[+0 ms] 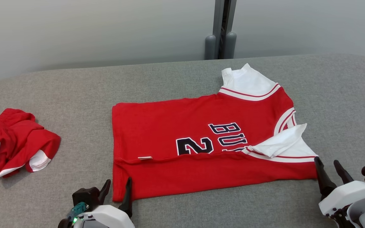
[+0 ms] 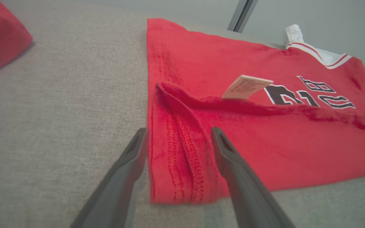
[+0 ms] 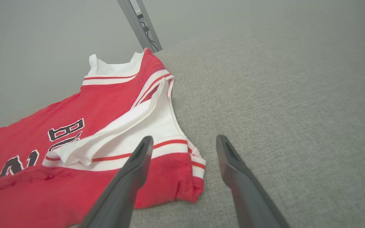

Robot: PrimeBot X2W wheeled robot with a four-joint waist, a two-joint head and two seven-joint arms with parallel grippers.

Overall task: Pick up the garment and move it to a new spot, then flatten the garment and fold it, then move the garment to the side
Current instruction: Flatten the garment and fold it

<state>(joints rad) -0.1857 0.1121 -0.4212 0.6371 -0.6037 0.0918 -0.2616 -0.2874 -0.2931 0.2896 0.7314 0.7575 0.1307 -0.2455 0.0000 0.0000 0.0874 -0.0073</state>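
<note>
Both spread — left tool (image 1: 118, 181), right tool (image 1: 326, 161), near folded jersey (image 1: 169, 126)

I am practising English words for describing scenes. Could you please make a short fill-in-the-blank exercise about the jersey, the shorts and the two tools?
1. The jersey lying on the grey table is mostly ____ in colour.
2. The crumpled shorts lie to the robot's ____ of the jersey.
3. Both the left tool and the right tool stand ____, gripping nothing.
4. The big dark digit printed on the jersey is ____.
Missing words: red; left; open; 2.
</note>
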